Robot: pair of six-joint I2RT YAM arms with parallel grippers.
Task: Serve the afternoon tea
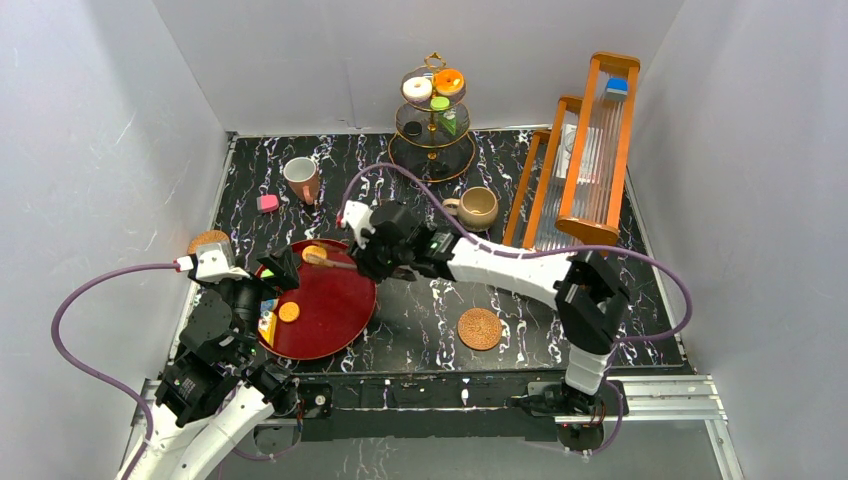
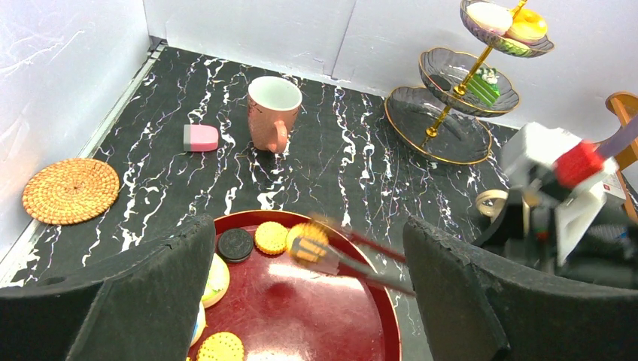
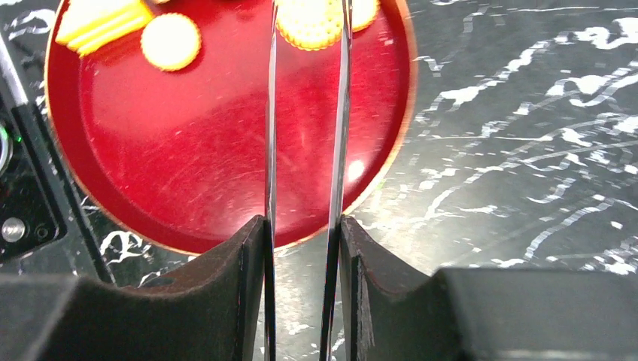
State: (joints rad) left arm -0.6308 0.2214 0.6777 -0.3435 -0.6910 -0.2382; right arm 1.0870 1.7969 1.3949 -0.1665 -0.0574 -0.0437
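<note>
Table [image 1: 420,300], black marble-patterned, read as a clock face from the top view, with 12 at the far wall.

- Red tray [image 1: 335,320]: round, at 8 o'clock. It held a dark cookie [image 2: 235,244], a yellow cookie [image 2: 271,237], another biscuit [image 1: 289,312] near the middle, and layered pieces at its 9 o'clock rim.
- Right gripper [image 3: 301,222]: clenched on the tongs [image 3: 269,135], with both tong arms pinched between its pads. The arm reached across the table toward 9 o'clock.
- Held cookie [image 2: 307,241]: round, yellow, between the tong tips at the tray's 12 o'clock edge. Whether it was lifted or resting on the tray could not be told.
- Left gripper [image 2: 306,223]: released, jaws wide apart and holding nothing, over the tray's 9 o'clock side.
- Gold three-tier stand [image 1: 432,150]: at 12 o'clock. A white donut [image 1: 417,88] and an orange donut [image 1: 449,81] sat on the top tier, and a green cake piece [image 1: 447,118] on the middle tier.
- Pink mug [image 1: 300,178]: upright at 11 o'clock, with a pink block [image 1: 267,203] just beside it toward 9.
- Beige mug [image 1: 478,207]: upright, 1 o'clock of centre.
- Woven coasters: left coaster [image 1: 209,241] at 9 o'clock by the wall, near coaster [image 1: 479,328] at 5 o'clock. Both were bare.
- Wooden rack [image 1: 585,150]: at 2 o'clock, with a blue item [image 1: 616,88] on its top step.
</note>
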